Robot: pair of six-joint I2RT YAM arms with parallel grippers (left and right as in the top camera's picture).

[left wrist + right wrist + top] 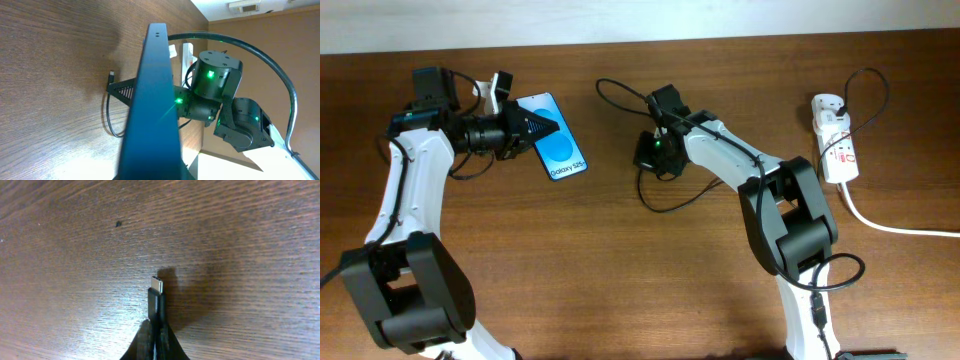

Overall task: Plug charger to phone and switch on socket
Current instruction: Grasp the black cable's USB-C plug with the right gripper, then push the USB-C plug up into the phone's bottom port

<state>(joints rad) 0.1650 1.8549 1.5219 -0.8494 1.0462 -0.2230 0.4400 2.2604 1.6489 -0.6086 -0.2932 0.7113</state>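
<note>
The phone (558,142) has a bright blue screen with dark text, and its screen faces up at the left of the table. My left gripper (536,127) is shut on its top-left end. In the left wrist view the phone (152,100) shows edge-on, running up from my fingers. My right gripper (648,155) is shut on the charger's black connector (157,292), whose metal tip sticks out just over the wood. The thin black charger cable (665,205) loops around the right gripper. The white socket (835,145) with red markings lies at the far right, away from both grippers.
The socket's thick white cord (890,228) runs off the right edge. A black cable (872,82) arcs above the socket. The right arm (215,100), with green lights, faces the phone's far end in the left wrist view. Bare brown wood lies between phone and connector.
</note>
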